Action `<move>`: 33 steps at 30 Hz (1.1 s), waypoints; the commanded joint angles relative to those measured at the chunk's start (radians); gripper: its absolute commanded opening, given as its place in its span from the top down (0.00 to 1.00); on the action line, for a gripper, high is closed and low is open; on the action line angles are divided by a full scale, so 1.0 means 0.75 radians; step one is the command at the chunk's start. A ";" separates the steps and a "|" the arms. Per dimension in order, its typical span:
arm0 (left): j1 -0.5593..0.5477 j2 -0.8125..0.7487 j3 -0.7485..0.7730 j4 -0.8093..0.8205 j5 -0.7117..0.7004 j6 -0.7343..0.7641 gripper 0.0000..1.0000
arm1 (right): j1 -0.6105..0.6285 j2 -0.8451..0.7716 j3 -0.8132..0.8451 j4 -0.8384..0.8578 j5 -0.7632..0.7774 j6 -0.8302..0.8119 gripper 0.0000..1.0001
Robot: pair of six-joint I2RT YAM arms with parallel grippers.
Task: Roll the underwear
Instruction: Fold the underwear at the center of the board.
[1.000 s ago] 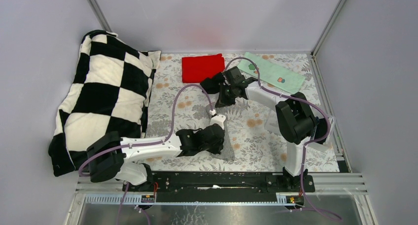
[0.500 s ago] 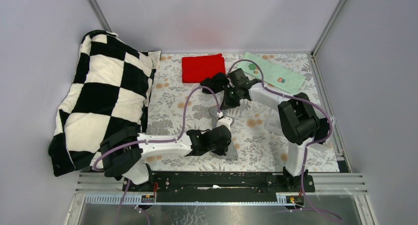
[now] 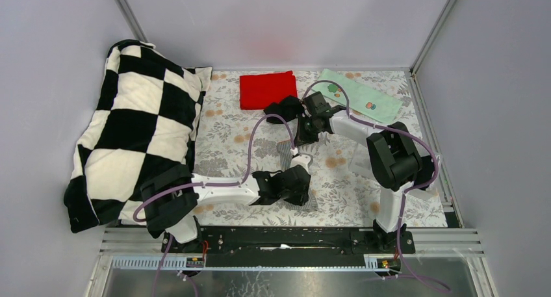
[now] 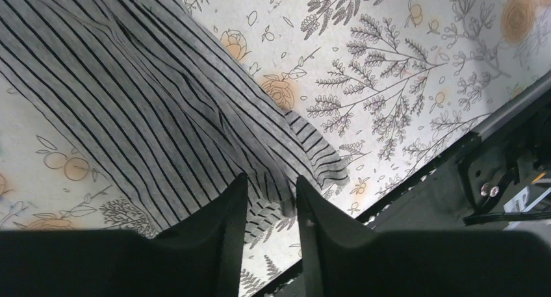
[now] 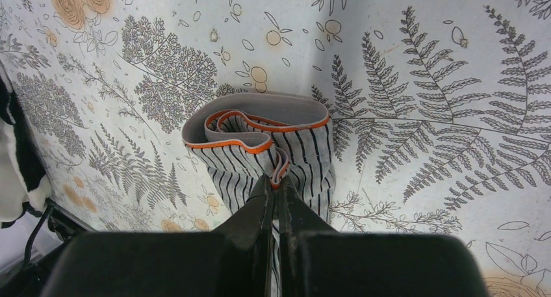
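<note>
On the floral sheet (image 5: 422,115), right claw (image 5: 276,183) pinches the striped underwear (image 5: 305,155).

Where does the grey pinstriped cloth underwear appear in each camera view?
Top external: the grey pinstriped cloth underwear lies as a strip at the centre.
Left wrist: the underwear fills the upper left, running diagonally to the bottom centre.
Right wrist: the underwear is at the centre, orange-edged waistband uppermost.
Shared landmark: the floral table cover.

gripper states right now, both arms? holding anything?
Left gripper: open, jaws parted over the grey pinstriped cloth briefs.
Right gripper: shut on the same briefs' orange-trimmed waistband.
</note>
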 commanded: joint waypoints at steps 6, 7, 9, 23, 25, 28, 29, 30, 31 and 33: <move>-0.013 0.029 -0.011 0.104 0.004 -0.020 0.39 | -0.016 -0.063 -0.004 0.000 -0.004 -0.038 0.98; -0.013 0.026 -0.013 0.106 0.006 -0.021 0.39 | -0.018 -0.060 -0.002 -0.003 -0.003 -0.041 0.98; -0.013 0.006 -0.028 0.117 0.010 -0.026 0.38 | -0.019 -0.061 0.001 -0.005 0.000 -0.048 0.97; 0.057 -0.588 -0.409 0.024 -0.395 -0.297 0.27 | -0.021 -0.065 0.033 -0.047 0.040 -0.090 0.93; 0.077 -0.599 -0.464 0.020 -0.400 -0.309 0.26 | -0.021 -0.063 0.034 -0.044 0.036 -0.093 0.94; 0.081 -0.555 -0.483 0.030 -0.369 -0.304 0.26 | -0.020 -0.066 0.039 -0.046 0.043 -0.101 0.93; 0.081 -0.536 -0.478 0.031 -0.361 -0.306 0.26 | -0.019 -0.067 0.043 -0.051 0.049 -0.106 0.93; 0.081 -0.520 -0.473 0.025 -0.359 -0.309 0.26 | -0.020 -0.067 0.046 -0.056 0.058 -0.111 0.93; 0.081 -0.507 -0.469 0.023 -0.360 -0.312 0.26 | -0.019 -0.069 0.048 -0.060 0.067 -0.117 0.92; 0.081 -0.504 -0.470 0.029 -0.364 -0.317 0.26 | -0.020 -0.077 0.051 -0.068 0.088 -0.125 0.89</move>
